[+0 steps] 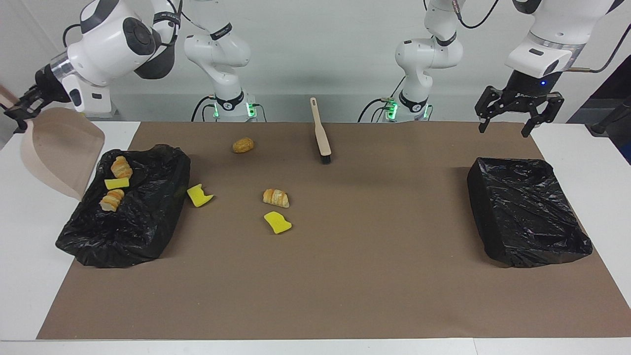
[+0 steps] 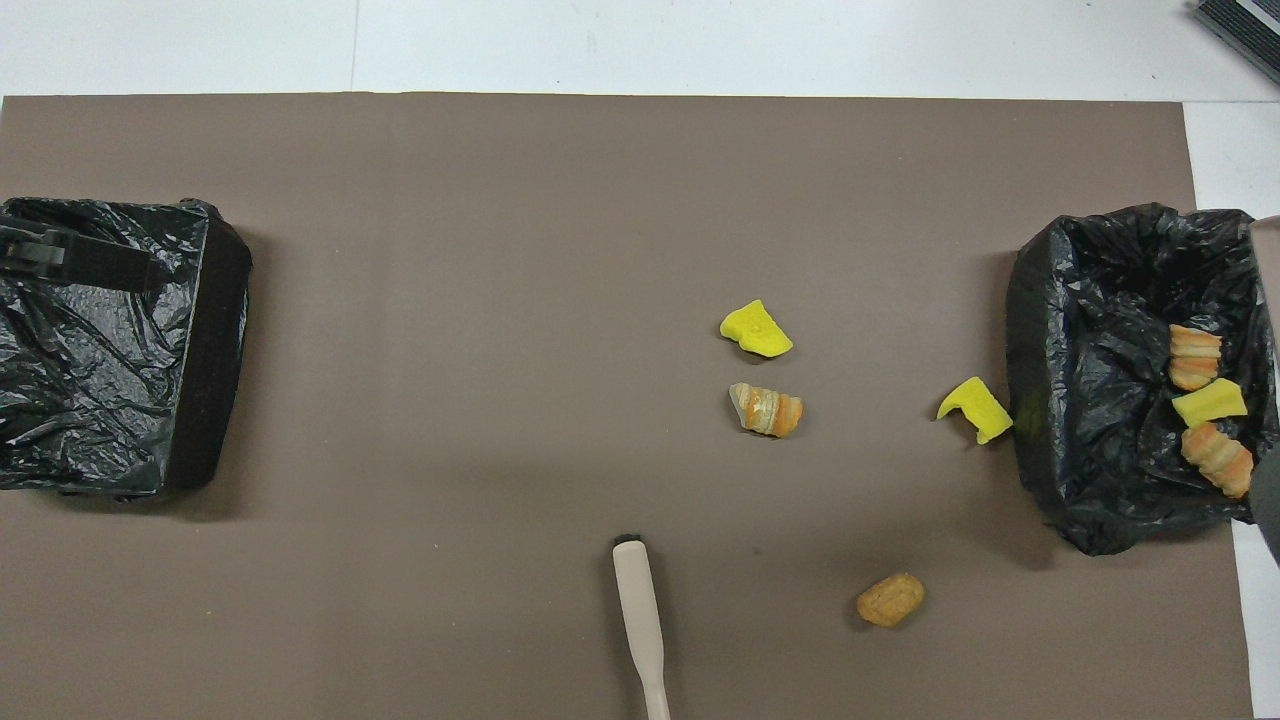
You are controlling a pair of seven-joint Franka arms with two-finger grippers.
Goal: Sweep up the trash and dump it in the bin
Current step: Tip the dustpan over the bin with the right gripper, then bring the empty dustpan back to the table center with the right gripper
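Observation:
My right gripper [image 1: 23, 105] is shut on the handle of the beige dustpan [image 1: 59, 153], which hangs tilted beside the black-bagged bin [image 1: 148, 222] at the right arm's end. In that bin lie two pastry pieces [image 1: 121, 166] [image 1: 111, 199] and a yellow sponge piece [image 1: 117, 183]. On the brown mat lie more trash: a yellow sponge [image 1: 199, 195] against the bin, a pastry [image 1: 276, 197], another yellow sponge [image 1: 277, 222] and a bread piece [image 1: 243, 145]. The brush [image 1: 321, 133] lies on the mat near the robots. My left gripper [image 1: 517, 109] waits open in the air.
A second black-bagged bin [image 1: 527, 212] stands at the left arm's end, below and just off the left gripper. The brown mat [image 1: 374, 276] covers most of the white table. In the overhead view only a sliver of the dustpan [image 2: 1268, 300] shows at the edge.

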